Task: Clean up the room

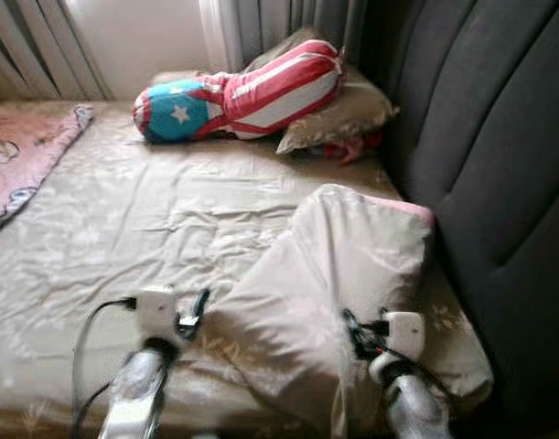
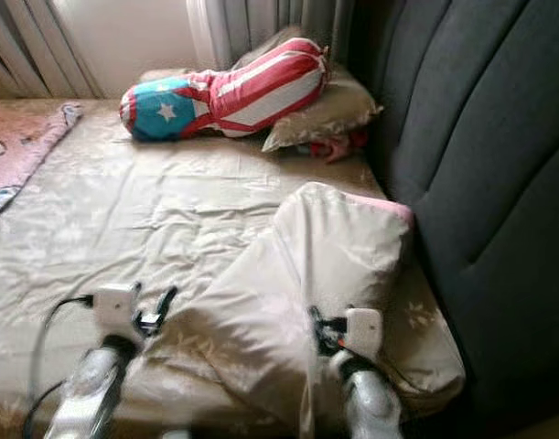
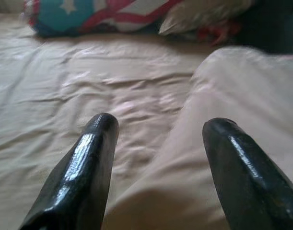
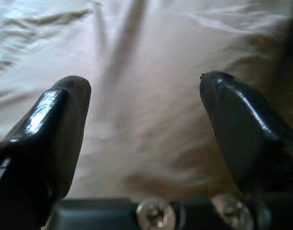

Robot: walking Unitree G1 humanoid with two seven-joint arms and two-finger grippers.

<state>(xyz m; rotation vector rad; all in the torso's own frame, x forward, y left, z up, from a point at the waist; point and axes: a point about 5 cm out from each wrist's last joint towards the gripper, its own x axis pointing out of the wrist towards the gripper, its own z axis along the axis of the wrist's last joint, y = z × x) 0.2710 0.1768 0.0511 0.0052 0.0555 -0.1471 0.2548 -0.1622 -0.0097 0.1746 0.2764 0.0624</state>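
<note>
A large beige pillow [image 1: 334,274] lies at the near right of the bed, its far end raised beside the dark headboard [image 1: 499,155]. My left gripper [image 1: 195,315] is open at the pillow's left edge; in the left wrist view one finger [image 3: 88,158] is over the sheet and the other over the pillow [image 3: 242,110]. My right gripper [image 1: 357,334] is open and moves just above the pillow's near right part. In the right wrist view its fingertips [image 4: 64,105] spread over pale pillow fabric [image 4: 146,120]. Neither gripper holds anything.
A red, white and blue bolster with a star [image 1: 238,96] lies at the far end, leaning on another beige pillow [image 1: 343,114] with something red [image 1: 348,146] under it. A pink blanket [image 1: 23,151] covers the far left. The wrinkled beige sheet [image 1: 142,219] spans the middle. Curtains [image 1: 261,23] hang behind.
</note>
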